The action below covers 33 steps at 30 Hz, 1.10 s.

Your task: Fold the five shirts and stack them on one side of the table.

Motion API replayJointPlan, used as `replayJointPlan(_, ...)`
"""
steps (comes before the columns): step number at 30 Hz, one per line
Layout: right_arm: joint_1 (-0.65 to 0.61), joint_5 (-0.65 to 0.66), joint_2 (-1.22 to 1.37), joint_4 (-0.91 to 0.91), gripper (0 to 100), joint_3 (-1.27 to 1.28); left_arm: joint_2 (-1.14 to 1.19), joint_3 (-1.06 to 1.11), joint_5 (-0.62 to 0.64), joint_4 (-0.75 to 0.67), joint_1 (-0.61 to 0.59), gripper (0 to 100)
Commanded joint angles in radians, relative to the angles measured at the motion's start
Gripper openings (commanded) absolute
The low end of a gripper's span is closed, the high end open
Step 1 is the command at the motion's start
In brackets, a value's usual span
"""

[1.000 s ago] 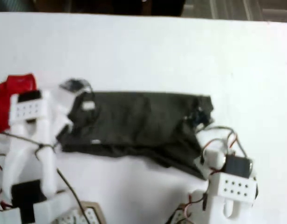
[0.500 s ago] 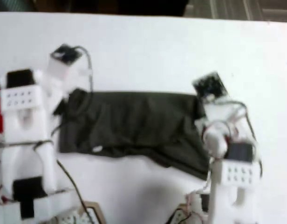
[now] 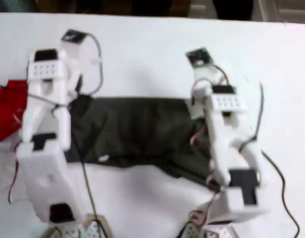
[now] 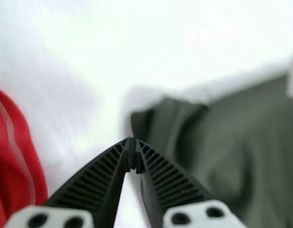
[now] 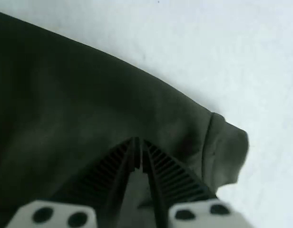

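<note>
**Folded dark shirt (image 3: pixel 137 129) at centre**

The dark shirt lies across the tabletop's (image 3: pixel 142 49) middle, with a red shirt (image 3: pixel 9 109) at the left edge. At its far corners, the left tool (image 4: pixel 132 154) and right tool (image 5: pixel 137 154) hang with tips pressed together, gripping nothing.

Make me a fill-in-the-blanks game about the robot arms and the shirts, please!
1. The dark shirt lies on the table between the two ____.
2. The other shirt, beside the left arm, is coloured ____.
3. The left gripper and the right gripper both have jaws that are ____ (open or shut).
Missing words: arms, red, shut.
</note>
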Motion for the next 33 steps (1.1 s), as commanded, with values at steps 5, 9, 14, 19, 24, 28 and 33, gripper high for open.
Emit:
replayJointPlan(5,-0.005,-0.009,0.193,-0.019,1.9,-0.195,0.279,-0.346,0.017,0.020,0.021,3)
replayJointPlan(9,0.018,0.000,0.274,-0.022,1.9,-0.235,0.391,-0.501,0.017,0.092,-0.034,3)
replayJointPlan(14,0.087,0.000,0.338,-0.019,1.9,-0.298,0.488,-0.699,0.012,0.157,-0.101,3)
replayJointPlan(19,0.119,0.000,0.315,-0.012,1.9,-0.330,0.512,-0.885,0.017,0.301,-0.103,3)
replayJointPlan(24,0.082,-0.005,0.200,0.024,1.9,-0.330,0.505,-1.072,0.018,0.359,-0.069,3)
replayJointPlan(28,0.056,-0.006,0.136,0.024,1.9,-0.327,0.448,-1.033,0.020,0.359,-0.006,3)
replayJointPlan(33,0.053,-0.008,0.125,0.022,1.9,-0.324,0.376,-0.819,0.100,0.356,0.110,3)
